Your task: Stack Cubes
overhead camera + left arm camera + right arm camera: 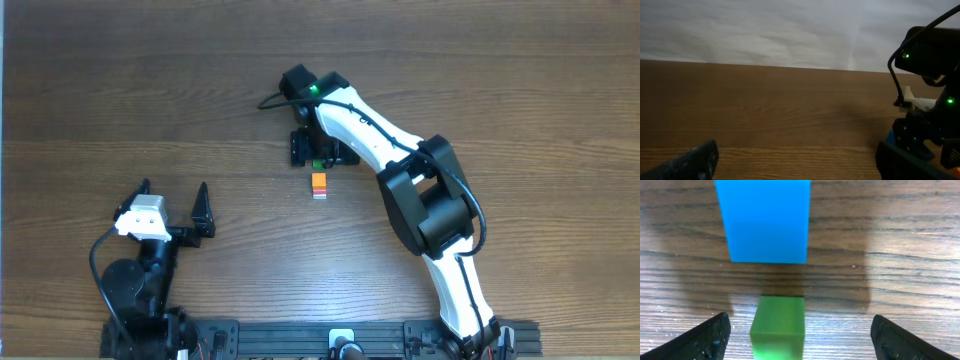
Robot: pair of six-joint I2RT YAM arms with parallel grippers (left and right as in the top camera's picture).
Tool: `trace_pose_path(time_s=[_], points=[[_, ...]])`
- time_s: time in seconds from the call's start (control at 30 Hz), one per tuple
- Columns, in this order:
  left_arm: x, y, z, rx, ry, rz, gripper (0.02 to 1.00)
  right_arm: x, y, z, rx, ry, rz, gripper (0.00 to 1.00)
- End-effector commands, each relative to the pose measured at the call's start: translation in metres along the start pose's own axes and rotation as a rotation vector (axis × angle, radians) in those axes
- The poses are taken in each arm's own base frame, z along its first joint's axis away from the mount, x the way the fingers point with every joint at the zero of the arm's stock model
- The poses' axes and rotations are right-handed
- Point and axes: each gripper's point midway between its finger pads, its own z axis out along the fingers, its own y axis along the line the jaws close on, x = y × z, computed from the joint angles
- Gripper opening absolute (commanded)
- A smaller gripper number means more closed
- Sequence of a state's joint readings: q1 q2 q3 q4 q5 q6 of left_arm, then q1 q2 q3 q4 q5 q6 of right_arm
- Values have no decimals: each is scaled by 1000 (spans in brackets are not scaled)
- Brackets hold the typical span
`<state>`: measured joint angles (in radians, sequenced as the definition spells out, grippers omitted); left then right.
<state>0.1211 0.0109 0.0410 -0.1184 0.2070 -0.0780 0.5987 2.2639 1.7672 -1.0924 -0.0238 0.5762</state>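
It looks like a robotics lab test bench: left arm (150,265) and right arm (430,205) stand on a black mounting rail (290,332) at the near edge of a wood-grain worktop (120,80), with a plain pale backdrop (765,30) beyond.

You've got a blue cube (767,220), green cube (777,325) and orange cube (319,181). Counter (150,90) brown wood grain. Left gripper (173,188) and right gripper (800,322) black. Right arm (370,135) white with black joints.

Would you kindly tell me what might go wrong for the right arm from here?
The green cube sits off-centre between the fingers of the open right hand, so closing may shove or twist it. The blue cube stands just beyond it; a deeper reach could knock it. The orange cube lies near the arm and might be bumped.
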Motion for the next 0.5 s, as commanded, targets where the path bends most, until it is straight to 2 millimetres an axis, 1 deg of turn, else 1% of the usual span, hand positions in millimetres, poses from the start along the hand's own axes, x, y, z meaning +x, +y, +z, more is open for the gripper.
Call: trace_pose_path(time_s=[0.03, 0.3, 0.5], points=[[2, 0, 0, 4, -2, 15, 1000, 0, 0, 5, 21, -2, 7, 884], [2, 0, 0, 4, -2, 15, 998, 0, 1, 12, 25, 4, 4, 884], [2, 0, 0, 4, -2, 15, 1000, 0, 2, 12, 23, 2, 4, 805]])
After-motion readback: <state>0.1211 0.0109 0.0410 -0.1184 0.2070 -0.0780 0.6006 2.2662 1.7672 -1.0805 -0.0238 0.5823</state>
